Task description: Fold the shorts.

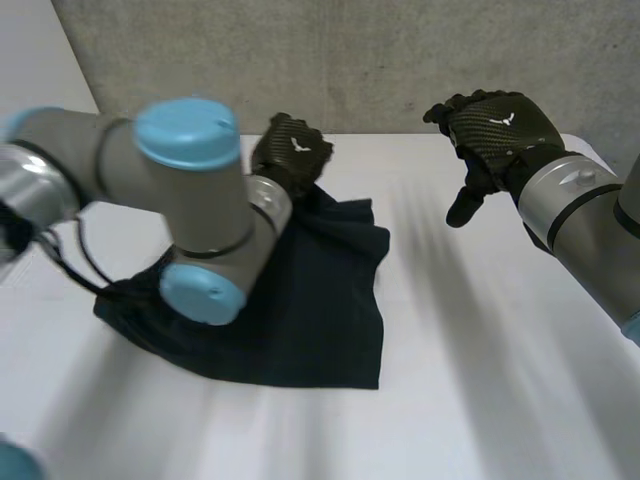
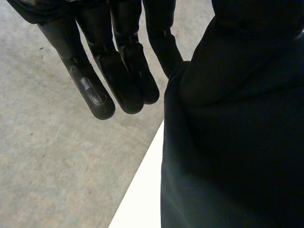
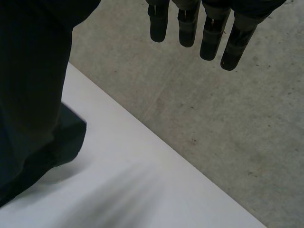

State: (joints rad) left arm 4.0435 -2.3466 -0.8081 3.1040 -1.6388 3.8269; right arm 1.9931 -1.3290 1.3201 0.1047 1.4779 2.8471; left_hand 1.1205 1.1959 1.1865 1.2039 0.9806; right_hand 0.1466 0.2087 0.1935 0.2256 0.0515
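Just now, the dark navy cloth shorts are lying spread in a rough square on the white bench, left of the middle, with their far corner rising off the surface. The left hand is hovering at that raised corner; from its wrist, the fingers are reaching out straight over the grey concrete floor past the bench edge, while the cloth is bunching up on the thumb side, apparently pinched there. The left arm is crossing above the left part of the shorts. The right hand is hanging in the air well to the right, fingers loosely extended and holding nothing, apart from the cloth.
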